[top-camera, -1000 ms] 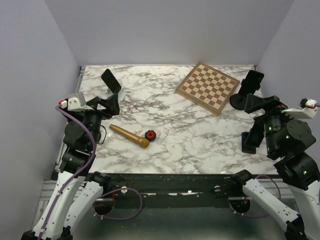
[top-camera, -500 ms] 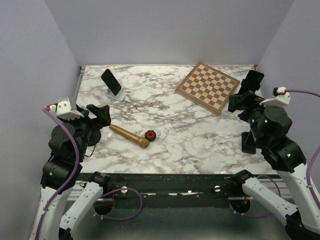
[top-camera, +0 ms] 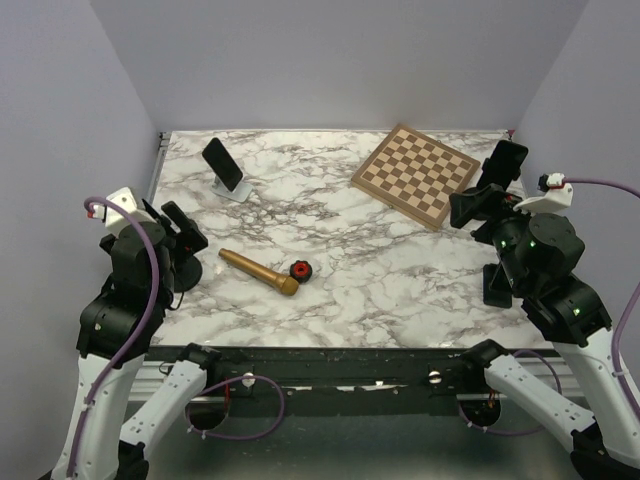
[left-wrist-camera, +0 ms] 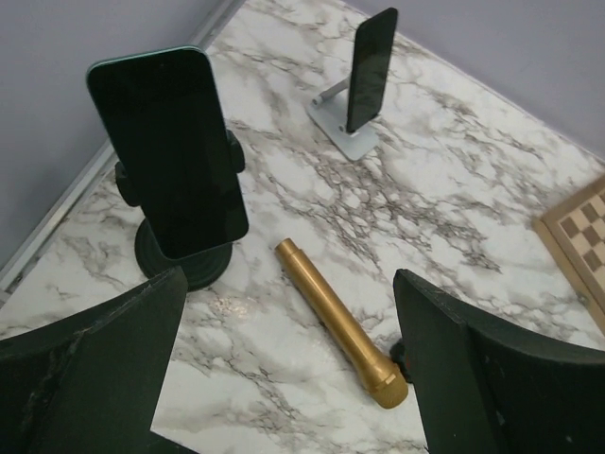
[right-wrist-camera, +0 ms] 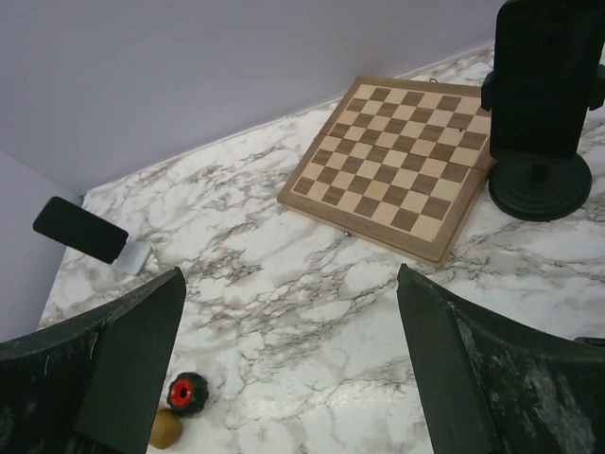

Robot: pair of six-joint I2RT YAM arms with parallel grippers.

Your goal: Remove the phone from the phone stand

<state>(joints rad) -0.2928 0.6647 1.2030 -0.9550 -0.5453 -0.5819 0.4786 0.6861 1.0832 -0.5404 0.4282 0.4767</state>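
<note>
Top view: we see a marble bench (top-camera: 400, 280). A dark phone (top-camera: 222, 164) leans on a silver stand (top-camera: 240, 189) at the far left, well apart from both arms. The left fingers (top-camera: 190, 230) hover at the left edge above a black round stand (top-camera: 185, 272). The right fingers (top-camera: 465, 205) hover at the right edge near a chessboard (top-camera: 415, 173). A gold microphone (top-camera: 258, 271) and a red knob (top-camera: 300, 270) lie mid-bench, with open marble beyond them.

Left wrist view: the fingers gape wide and hold nothing. A second phone (left-wrist-camera: 170, 151) (screen dark) stands clamped in the black round stand near the bench edge.

Right wrist view: the fingers are spread wide and empty. A third phone (right-wrist-camera: 546, 76) stands beside the chessboard's corner.
</note>
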